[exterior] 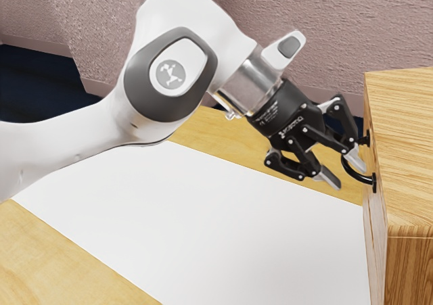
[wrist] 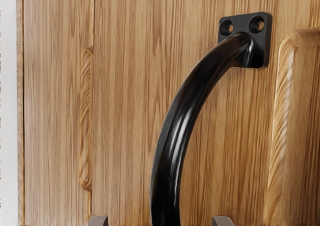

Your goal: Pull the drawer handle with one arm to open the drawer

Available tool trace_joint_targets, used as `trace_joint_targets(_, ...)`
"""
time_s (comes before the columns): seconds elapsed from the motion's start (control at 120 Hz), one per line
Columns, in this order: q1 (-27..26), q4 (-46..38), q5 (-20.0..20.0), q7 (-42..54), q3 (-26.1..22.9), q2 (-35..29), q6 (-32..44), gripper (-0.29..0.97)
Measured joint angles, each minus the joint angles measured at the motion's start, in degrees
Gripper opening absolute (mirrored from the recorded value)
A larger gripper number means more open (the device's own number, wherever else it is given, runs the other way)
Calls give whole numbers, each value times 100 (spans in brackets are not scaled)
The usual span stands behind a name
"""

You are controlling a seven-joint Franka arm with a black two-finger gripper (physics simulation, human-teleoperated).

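Straddling handle (wrist: 172,136) | pincer (exterior: 343,168) spread | fingertips (wrist: 98,221) flank handle, apart

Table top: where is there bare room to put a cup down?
The white sheet is bare between the arm and the cabinet; so is the wood strip beside it. Crowded at the cabinet front, where open jaws straddle the handle.

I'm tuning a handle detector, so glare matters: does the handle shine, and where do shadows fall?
Wrist view: pale highlight streaks run along the handle's curve; the drawer front is evenly lit, no clear cast shadow. Exterior view: the handle looks plain black, no glare; the cabinet's front is darker than its top; the mat is bright.
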Motion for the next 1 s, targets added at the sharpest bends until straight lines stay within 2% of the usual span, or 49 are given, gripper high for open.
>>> trace_joint_targets(0.175, 75, -258, 38, -96, 2, -189, 49, 15)
trace_joint_targets(0.633, 431, -852, 91, -219, 131, -783, 35, 6)
trace_joint_targets(1.0, 536, -1431, 111, -262, 569, -1290, -72, 0)
